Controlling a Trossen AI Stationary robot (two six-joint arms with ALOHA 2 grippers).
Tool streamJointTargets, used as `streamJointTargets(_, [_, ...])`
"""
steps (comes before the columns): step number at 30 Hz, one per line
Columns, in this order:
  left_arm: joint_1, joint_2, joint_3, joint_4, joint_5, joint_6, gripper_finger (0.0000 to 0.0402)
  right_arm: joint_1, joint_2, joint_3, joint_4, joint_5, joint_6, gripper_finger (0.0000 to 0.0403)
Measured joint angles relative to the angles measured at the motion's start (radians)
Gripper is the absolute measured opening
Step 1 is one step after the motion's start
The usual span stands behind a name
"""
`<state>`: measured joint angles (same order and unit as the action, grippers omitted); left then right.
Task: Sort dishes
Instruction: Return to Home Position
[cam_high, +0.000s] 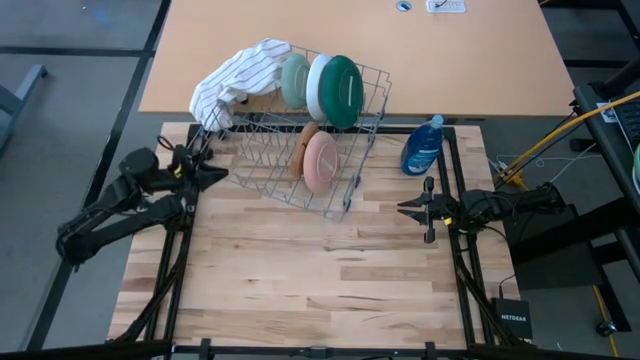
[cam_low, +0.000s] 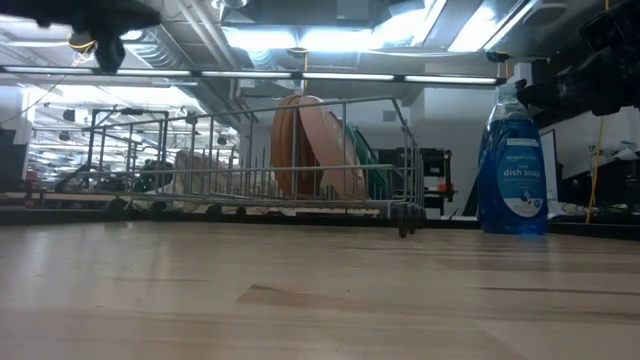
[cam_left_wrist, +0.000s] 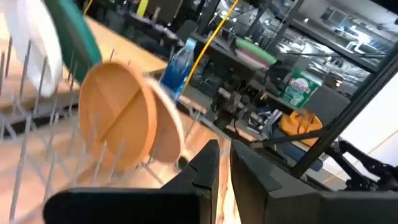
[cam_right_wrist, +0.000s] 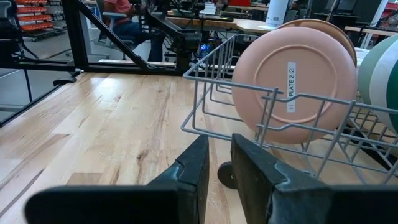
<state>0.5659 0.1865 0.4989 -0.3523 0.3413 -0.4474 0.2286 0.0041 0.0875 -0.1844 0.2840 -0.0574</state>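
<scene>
Five plates stand on edge in a grey wire rack (cam_high: 290, 190). The pale sage green plate (cam_high: 293, 80), the white plate (cam_high: 320, 88) and the dark green plate (cam_high: 345, 90) are in its far row. The tan-brown plate (cam_high: 307, 140) and the pink plate (cam_high: 321, 163) are in its near row. My left gripper (cam_high: 222, 174) is shut and empty just left of the rack. My right gripper (cam_high: 402, 209) is part open and empty right of the rack's near corner. Its wrist view shows the pink plate's underside (cam_right_wrist: 292, 81).
A striped white cloth (cam_high: 240, 75) hangs over the rack's far left corner. A blue dish-soap bottle (cam_high: 423, 147) stands right of the rack. Bare wood lies between the rack and the table's near edge (cam_high: 320, 300).
</scene>
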Motion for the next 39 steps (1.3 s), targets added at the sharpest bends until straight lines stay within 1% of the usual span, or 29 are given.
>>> streamJointTargets(5, [-0.062, -0.072, -0.135, 0.025, -0.029, -0.024, 0.0028, 0.000, 0.000, 0.000, 0.000, 0.000, 0.000, 0.0072])
streamJointTargets(9, [-0.118, -0.116, -0.241, 0.168, -0.052, -0.025, 0.0028, 0.000, 0.000, 0.000, 0.000, 0.000, 0.000, 0.0072])
streamJointTargets(11, [-0.147, -0.130, -0.281, 0.240, -0.080, -0.024, 0.0028, 0.000, 0.000, 0.000, 0.000, 0.000, 0.000, 0.0072])
streamJointTargets(14, [-0.192, -0.143, -0.331, 0.294, -0.146, -0.008, 0.0028, 0.000, 0.000, 0.000, 0.000, 0.000, 0.000, 0.0072])
streamJointTargets(20, [-0.296, -0.145, -0.397, 0.301, -0.303, 0.085, 0.0028, 0.000, 0.000, 0.000, 0.000, 0.000, 0.000, 0.0072])
streamJointTargets(26, [-0.395, -0.145, -0.487, 0.420, -0.423, 0.180, 0.0028, 0.000, 0.000, 0.000, 0.000, 0.000, 0.000, 0.0072])
streamJointTargets(31, [-0.447, -0.141, -0.489, 0.390, -0.503, 0.274, 0.0028, 0.000, 0.000, 0.000, 0.000, -0.003, 0.000, 0.0072])
streamJointTargets(39, [-0.462, -0.141, -0.489, 0.390, -0.510, 0.384, 0.0028, 0.000, 0.000, 0.000, 0.000, -0.003, 0.000, 0.0072])
